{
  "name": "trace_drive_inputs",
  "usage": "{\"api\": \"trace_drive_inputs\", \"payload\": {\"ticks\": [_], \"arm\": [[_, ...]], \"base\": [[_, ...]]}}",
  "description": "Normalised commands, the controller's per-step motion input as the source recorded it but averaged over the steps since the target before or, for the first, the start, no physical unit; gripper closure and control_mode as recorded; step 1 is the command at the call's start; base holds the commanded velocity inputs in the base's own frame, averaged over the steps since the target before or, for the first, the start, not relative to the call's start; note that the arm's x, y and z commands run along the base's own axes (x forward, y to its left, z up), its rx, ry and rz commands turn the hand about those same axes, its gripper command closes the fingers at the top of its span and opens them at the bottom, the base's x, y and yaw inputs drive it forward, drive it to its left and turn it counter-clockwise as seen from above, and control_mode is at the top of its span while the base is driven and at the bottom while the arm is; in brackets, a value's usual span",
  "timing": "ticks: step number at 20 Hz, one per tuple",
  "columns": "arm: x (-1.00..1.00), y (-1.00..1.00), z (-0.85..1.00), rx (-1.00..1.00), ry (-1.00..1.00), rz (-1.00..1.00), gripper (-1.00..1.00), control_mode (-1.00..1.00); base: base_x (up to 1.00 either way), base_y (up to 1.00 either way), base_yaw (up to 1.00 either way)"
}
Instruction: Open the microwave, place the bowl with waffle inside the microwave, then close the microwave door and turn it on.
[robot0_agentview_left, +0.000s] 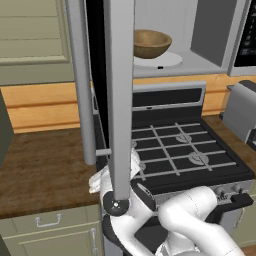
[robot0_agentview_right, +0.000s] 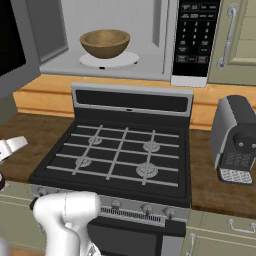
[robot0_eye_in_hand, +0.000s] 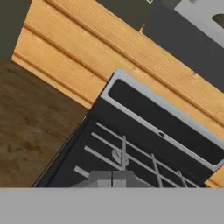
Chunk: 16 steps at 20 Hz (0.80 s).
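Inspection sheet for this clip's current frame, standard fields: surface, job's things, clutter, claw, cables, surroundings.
Surface: dark wood counter on both sides of the black gas stove.
Job's things: bowl sits on the white turntable inside the microwave; microwave door stands open; waffle cannot be made out inside the bowl.
Clutter: grey coffee machine on the counter right of the stove.
Claw: shut, holding nothing, hanging by the stove's left front corner.
Cables: nothing seen.
Surroundings: wood-plank backsplash, olive-green cabinets above and drawers below.
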Motion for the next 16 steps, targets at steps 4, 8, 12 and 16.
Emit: {"api": "trace_drive_inputs", "payload": {"ticks": [4, 8, 12, 16], "arm": [[-0.38, 0.84, 0.76, -0.29, -0.22, -0.20, 1.00, -1.00], [-0.16, 0.84, 0.41, -0.32, -0.32, -0.24, 1.00, -1.00], [-0.08, 0.79, 0.37, -0.29, -0.48, -0.21, 1.00, -1.00], [-0.06, 0.52, 0.52, -0.21, -0.51, -0.15, 1.00, -1.00]], "base": [[0.00, 0.00, 0.00], [0.00, 0.00, 0.00], [0.00, 0.00, 0.00], [0.00, 0.00, 0.00]]}}
